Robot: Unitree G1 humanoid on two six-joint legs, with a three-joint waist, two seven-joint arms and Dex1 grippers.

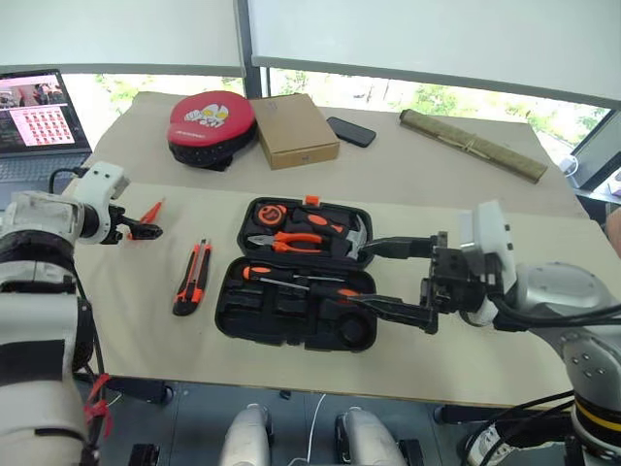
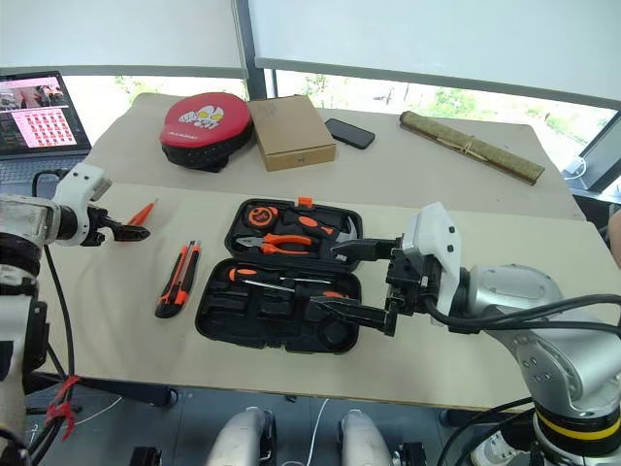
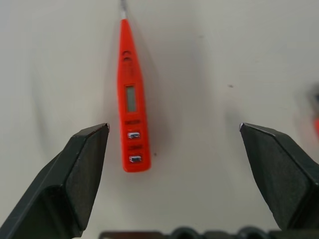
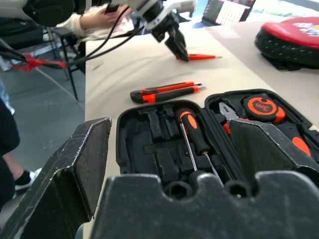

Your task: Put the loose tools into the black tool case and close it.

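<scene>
1. Black tool case (image 1: 291,311) lies open on the beige table (image 1: 466,359), centre, lid half on the far side, orange latch at the far edge.
2. Far half holds the round tape measure (image 1: 267,213), orange-handled pliers (image 1: 291,241) and a hammer (image 1: 349,233).
3. Near half: two long screwdrivers w/ black-and-orange handles (image 1: 291,280) lie in the slots by the hinge; rest of the moulded slots look bare, black.
4. Utility knife (image 1: 192,277), black-and-orange, lies on the table just left of the case, apart from it, long axis running near-to-far.
5. Small all-orange screwdriver (image 3: 132,99) lies further left on the bare table, tip pointing away from the robot; small display and two buttons on its body.
6. Left gripper (image 1: 141,230) hangs over that screwdriver, jaws spread wide, nothing in them; in the left wrist view the tool sits close to one finger (image 3: 75,174), not touching either.
7. Right gripper (image 2: 354,282) is over the right end of the case, pointing left, jaws wide apart and empty; upper finger over the lid half, lower finger over the near half.
8. Far side of the table: red and black round pad (image 1: 209,126), brown cardboard box (image 1: 293,129), dark phone (image 1: 350,131), rolled bamboo mat (image 1: 473,144). Laptop (image 1: 37,116) at far left.
9. Right wrist view: a person's hand (image 4: 102,17) beyond the table.
</scene>
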